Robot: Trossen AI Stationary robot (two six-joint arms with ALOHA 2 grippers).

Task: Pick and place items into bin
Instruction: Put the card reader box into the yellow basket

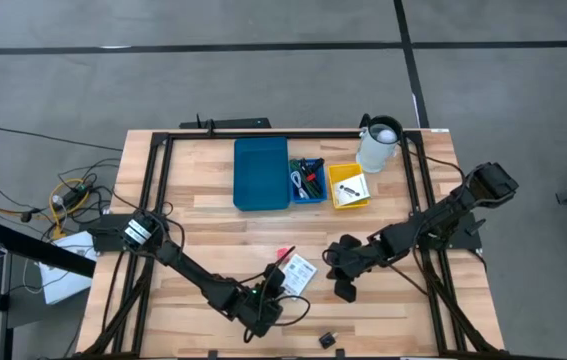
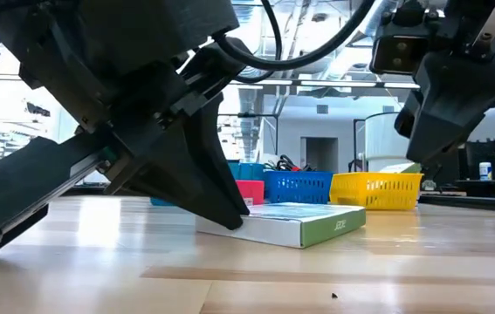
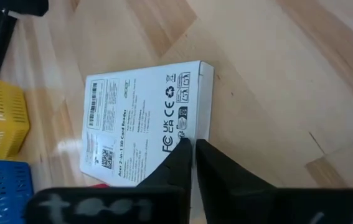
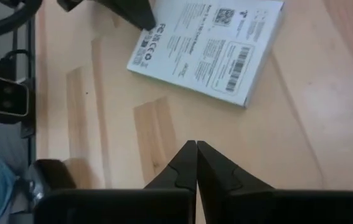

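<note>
On wooden tabletop, near front edge: white printed box, flat, label side up, green side panel seen in low view. Left gripper at box's edge, fingers together, tips touching box's printed face, nothing clamped. Right gripper just beside box on opposite side, fingers together above bare wood, empty. Small pink-red piece beside box's far corner. Tiny black block near tabletop's front edge, apart from both grippers. At tabletop's far side: blue tray, small blue bin with pens, yellow bin, white jug.
</note>
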